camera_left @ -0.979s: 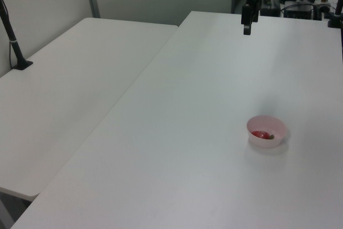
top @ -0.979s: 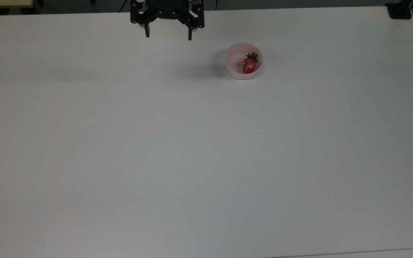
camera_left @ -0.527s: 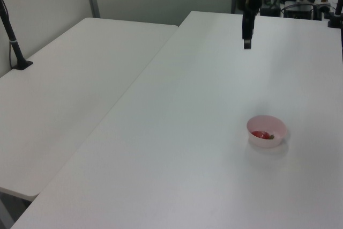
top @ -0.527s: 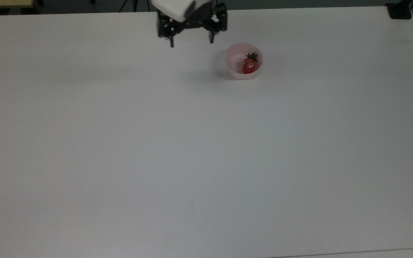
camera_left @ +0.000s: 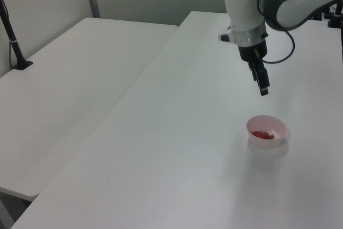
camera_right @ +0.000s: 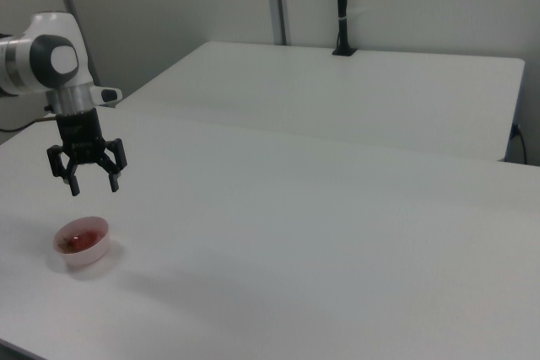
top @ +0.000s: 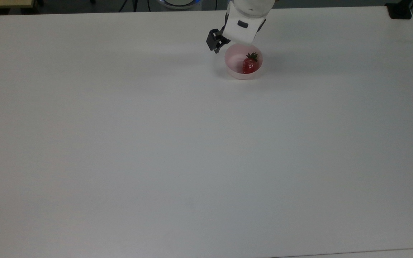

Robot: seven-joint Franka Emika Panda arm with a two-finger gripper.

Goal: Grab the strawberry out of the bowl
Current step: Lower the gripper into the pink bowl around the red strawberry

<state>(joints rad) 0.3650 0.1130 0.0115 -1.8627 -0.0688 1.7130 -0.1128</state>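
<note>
While the arm is swinging across the upper middle of the top view, the gripper [camera_right: 92,184] is arriving over the bowl [top: 236,73]; a second ago it was hanging near the top view's top middle, a short way left of the bowl. Now it is hovering just above the bowl's far rim, with its white wrist covering part of that rim in the top view. In the right view its fingers [camera_right: 72,185] are spread wide, with clear air between the tips and the bowl below.

The strawberry [top: 249,65] is lying inside the bowl, toward the top view's right side of it, leafy end pointing to the frame's top. Neither it nor the bowl is shifting on the table [top: 192,150]; both are sitting where they were.

So the sideways travel looks nearly done, and I'd say the approach is giving way to the descent. The gripper seems to be sitting a touch off the berry, so a small correction toward it is probably needed before going down between the low walls.
</note>
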